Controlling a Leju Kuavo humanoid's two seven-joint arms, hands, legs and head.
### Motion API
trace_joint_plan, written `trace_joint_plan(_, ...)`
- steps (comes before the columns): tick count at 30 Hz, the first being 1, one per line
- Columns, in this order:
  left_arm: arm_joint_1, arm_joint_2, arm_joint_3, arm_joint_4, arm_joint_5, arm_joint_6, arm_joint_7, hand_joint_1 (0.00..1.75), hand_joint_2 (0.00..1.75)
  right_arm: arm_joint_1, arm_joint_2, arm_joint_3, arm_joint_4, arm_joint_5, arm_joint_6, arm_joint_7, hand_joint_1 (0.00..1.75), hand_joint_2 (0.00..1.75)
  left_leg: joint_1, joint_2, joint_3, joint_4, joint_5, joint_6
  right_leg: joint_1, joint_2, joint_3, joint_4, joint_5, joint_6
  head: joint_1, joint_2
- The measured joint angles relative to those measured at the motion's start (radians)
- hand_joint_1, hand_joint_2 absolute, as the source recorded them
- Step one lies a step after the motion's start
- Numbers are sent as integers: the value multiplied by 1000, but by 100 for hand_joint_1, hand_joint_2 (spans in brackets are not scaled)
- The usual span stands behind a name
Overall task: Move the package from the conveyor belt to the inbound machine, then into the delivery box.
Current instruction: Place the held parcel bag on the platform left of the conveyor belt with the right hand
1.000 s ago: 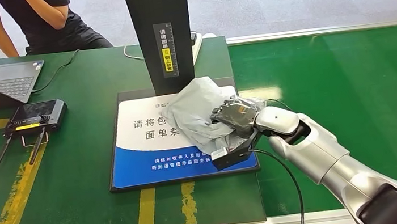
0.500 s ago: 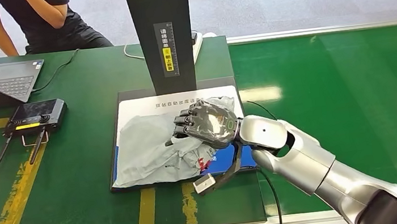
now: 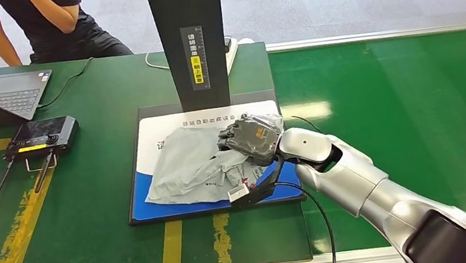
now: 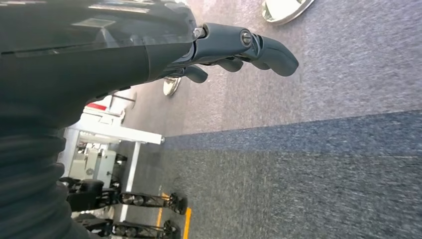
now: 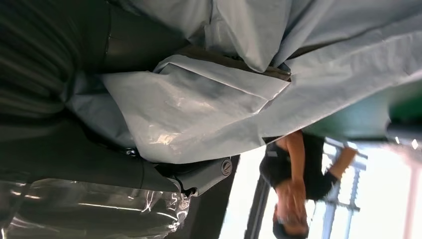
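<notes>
Grey plastic, crumpled and slack, describes the package [image 3: 197, 164], which lies spread on the blue-and-white pad [image 3: 159, 207] of the inbound machine, directly before its black post [image 3: 189, 39]. The right hand [image 3: 252, 137] sits at the package's right end, fingers curled into the film; the right wrist view shows folds of the bag [image 5: 209, 107] gathered against the palm, so I judge that the hand holds it, though how firmly cannot be told. The placement appears deliberate: the package rests flat under the post, presumably so the label can be read from above. The left hand [image 4: 239, 47] hangs by the floor with fingers loosely apart and nothing in them. The conveyor leg of the task looks done; the delivery box leg is not yet done, and no box is in view. Edges: the package's near margin lies close to the pad's front border, and its left end is inside the pad. The post stands just behind the package and limits any lift toward the rear. Open room lies to the right over the green belt [image 3: 408, 103] and forward off the table edge. To the left, a controller [image 3: 42, 138] and a laptop [image 3: 4, 96] occupy the table [image 3: 90, 189], and a person [image 3: 46, 23] sits beyond it.
</notes>
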Motion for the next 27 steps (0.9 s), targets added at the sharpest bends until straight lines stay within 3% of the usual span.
trace_joint_plan(12,1,0,20,8,13,-3,-12,0,175,-56,76,3,271,-20,40,28,175,175,0,0,0,0,0,0,0,-1,0,0,0,0,0,0)
trace_joint_plan(14,1,1,23,9,13,-4,-14,0,175,-56,88,3,301,-22,32,38,152,175,0,0,0,0,0,0,0,0,0,0,0,0,0,0)
trace_joint_plan(15,1,1,23,9,13,-4,-15,0,175,-56,95,3,313,-22,26,43,123,175,0,0,0,0,0,0,0,0,0,0,0,0,0,0)
trace_joint_plan(17,2,1,25,10,13,-4,-17,0,175,-56,103,3,334,-20,15,53,48,175,0,0,0,0,0,0,0,0,0,0,0,0,0,0)
trace_joint_plan(18,2,2,26,10,13,-4,-17,0,175,-57,107,3,342,-19,8,58,19,175,0,0,0,0,0,0,0,0,0,0,0,0,0,0)
trace_joint_plan(19,2,2,27,11,12,-5,-18,0,175,-57,110,3,351,-17,3,66,4,175,0,0,0,0,0,0,0,0,0,0,0,0,0,0)
trace_joint_plan(24,1,3,32,14,12,-8,-18,0,175,-62,125,-1,397,8,0,217,0,175,0,0,0,0,0,0,0,0,0,0,0,0,0,0)
trace_joint_plan(27,1,6,32,14,11,-9,-18,0,175,-68,130,-2,413,14,4,247,0,175,0,0,0,0,0,0,0,0,0,0,0,0,0,0)
